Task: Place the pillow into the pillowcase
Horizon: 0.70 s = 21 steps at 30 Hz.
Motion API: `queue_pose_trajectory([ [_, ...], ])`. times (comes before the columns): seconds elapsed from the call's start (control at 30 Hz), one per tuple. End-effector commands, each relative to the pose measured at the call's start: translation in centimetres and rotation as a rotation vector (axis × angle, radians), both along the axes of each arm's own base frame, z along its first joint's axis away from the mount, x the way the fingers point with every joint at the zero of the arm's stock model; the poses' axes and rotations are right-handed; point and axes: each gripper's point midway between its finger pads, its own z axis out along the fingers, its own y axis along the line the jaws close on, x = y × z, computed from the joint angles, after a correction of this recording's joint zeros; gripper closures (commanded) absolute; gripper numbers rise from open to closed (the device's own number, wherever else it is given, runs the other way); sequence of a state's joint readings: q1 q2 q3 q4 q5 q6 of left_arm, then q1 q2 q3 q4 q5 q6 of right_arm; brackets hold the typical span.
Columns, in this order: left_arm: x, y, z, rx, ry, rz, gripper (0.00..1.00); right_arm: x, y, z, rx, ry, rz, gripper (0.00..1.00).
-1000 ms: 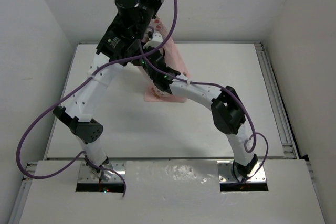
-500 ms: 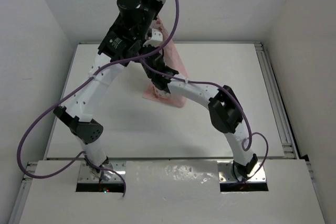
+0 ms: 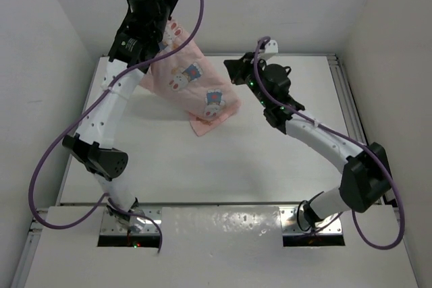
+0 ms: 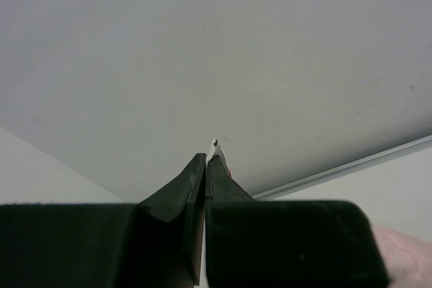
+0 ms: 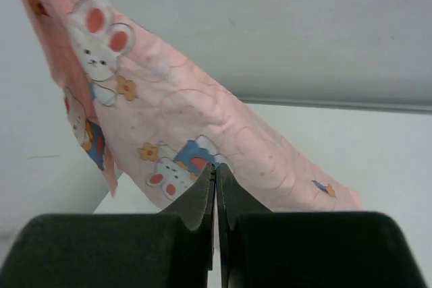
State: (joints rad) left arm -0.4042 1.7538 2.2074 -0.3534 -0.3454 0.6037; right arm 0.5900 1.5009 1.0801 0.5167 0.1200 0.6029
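Your left hand [image 4: 206, 166] is clamping the pillowcase [image 3: 192, 82] by a top corner and dangling it slantwise, its lower corner resting on the tabletop [image 3: 270, 160]. Your right hand [image 5: 216, 175] is hovering with fingers together and empty, just beside the fabric's right edge, bare tabletop lying around it.

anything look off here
The pillowcase dangles slantwise from the left gripper, pinched at one corner, its low end reaching the table. The right gripper is shut on nothing. No pillow shows.
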Motion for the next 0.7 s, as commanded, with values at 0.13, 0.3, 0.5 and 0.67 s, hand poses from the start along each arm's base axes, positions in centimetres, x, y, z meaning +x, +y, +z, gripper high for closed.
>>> queue_pose_trajectory([
  [0.13,-5.6,-3.9,7.6,-0.094,-0.142,-0.168,1.00,-2.7,3.6,1.5,-0.265,-0.094,0.209,0.47],
  [0.3,-6.8,-6.3,6.7,-0.100,-0.096,-0.236,1.00,-3.3,4.5,5.5,-0.176,-0.159,0.261,0.01],
  [0.5,-6.9,-8.9,5.3,-0.140,-0.054,-0.285,1.00,-5.9,8.9,8.0,-0.180,-0.230,0.373,0.11],
  [0.67,-7.6,-11.2,5.3,-0.171,-0.051,-0.328,1.00,-6.0,9.7,8.4,-0.149,-0.216,0.350,0.08],
])
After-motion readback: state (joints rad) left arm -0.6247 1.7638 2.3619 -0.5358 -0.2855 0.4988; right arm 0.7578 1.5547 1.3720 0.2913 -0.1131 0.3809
